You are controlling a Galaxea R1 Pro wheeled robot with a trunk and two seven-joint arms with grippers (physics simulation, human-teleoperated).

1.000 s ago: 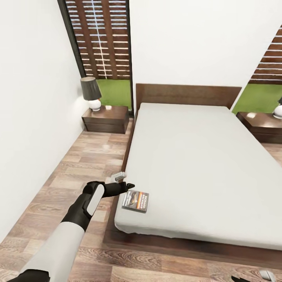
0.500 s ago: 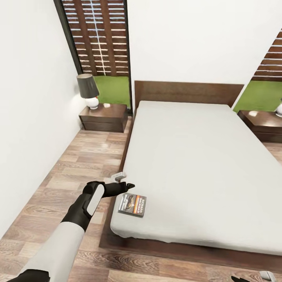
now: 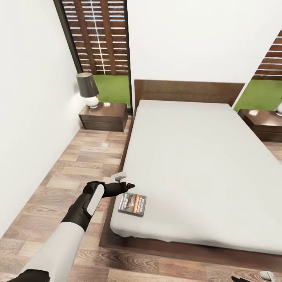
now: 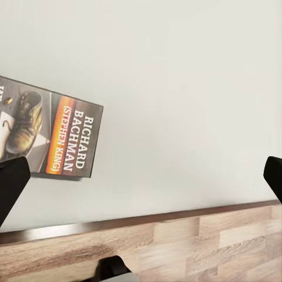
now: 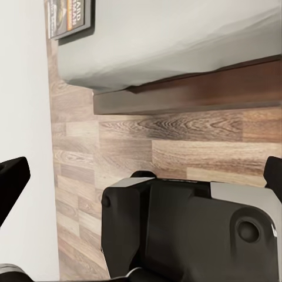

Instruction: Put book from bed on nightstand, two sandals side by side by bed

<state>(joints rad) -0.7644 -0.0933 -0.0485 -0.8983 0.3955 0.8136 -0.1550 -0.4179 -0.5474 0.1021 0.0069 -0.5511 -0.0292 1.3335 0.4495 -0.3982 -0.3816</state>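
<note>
Left gripper (image 3: 123, 181) fingers spread wide, holding nothing; in the left wrist view the two dark fingertips (image 4: 12, 182) sit at opposite edges with a broad gap between. Gripper hovers over the bed's near left corner, just beside the book (image 3: 132, 204) and apart from it. Book lies flat on the light grey mattress of the bed (image 3: 196, 168), near the left edge at the foot end; cover reads Richard Bachman beside an orange band. Right gripper (image 5: 141, 182) also parted, fingertips far apart, empty, aimed at the wood-plank floor (image 5: 176, 141) beside the bed frame. Nightstand (image 3: 103, 116) against the far wall, left of the headboard, with a dark-shaded lamp (image 3: 88, 89) on top.
</note>
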